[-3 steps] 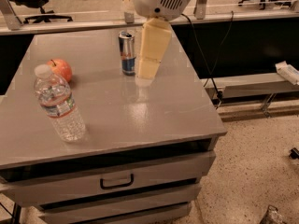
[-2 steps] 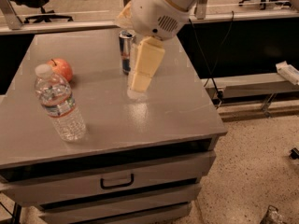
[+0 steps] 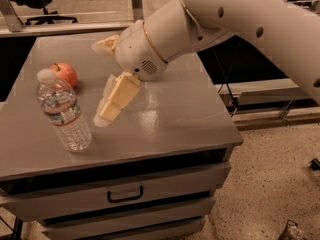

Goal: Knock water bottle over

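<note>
Grey cabinet top (image 3: 170, 129) with the gripper (image 3: 111, 109) angled down over it; it stands wide open. Just beyond its tip, not yet touched, the water bottle (image 3: 64, 114) stands upright. Sweep into its upper half, clear of the apple (image 3: 65, 74).

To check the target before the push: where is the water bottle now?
In the camera view, the water bottle stands upright at the table's front left, just before the apple; the tool hangs close on its right.
</note>
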`<state>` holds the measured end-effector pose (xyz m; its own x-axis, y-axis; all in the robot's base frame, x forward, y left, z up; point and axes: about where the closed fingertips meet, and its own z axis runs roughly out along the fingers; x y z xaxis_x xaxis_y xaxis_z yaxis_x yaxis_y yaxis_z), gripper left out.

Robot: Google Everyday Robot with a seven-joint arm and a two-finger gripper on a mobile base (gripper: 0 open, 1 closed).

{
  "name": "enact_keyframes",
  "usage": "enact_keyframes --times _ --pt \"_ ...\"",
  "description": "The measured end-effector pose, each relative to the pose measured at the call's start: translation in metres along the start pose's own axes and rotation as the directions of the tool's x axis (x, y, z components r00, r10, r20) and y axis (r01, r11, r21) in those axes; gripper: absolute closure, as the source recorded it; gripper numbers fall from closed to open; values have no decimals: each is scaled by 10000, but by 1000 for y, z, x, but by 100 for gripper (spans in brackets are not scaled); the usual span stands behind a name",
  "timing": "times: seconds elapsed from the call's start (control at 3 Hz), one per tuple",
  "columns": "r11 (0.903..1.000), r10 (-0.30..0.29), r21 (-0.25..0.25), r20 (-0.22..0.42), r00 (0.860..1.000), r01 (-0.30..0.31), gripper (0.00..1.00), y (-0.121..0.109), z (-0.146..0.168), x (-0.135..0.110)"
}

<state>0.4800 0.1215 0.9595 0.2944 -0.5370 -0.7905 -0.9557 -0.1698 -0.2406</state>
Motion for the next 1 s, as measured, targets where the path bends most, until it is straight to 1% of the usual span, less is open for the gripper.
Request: enact_keyframes --times 0.33,0.67,1.0 --pt "9993 304 -240 1366 9902 -274 0 -2 31 -8" --pt "9935 994 -795 2524 9625 -818 0 6 56 -10" --pt "9806 1766 -1464 3711 9116 -1304 0 18 75 -15"
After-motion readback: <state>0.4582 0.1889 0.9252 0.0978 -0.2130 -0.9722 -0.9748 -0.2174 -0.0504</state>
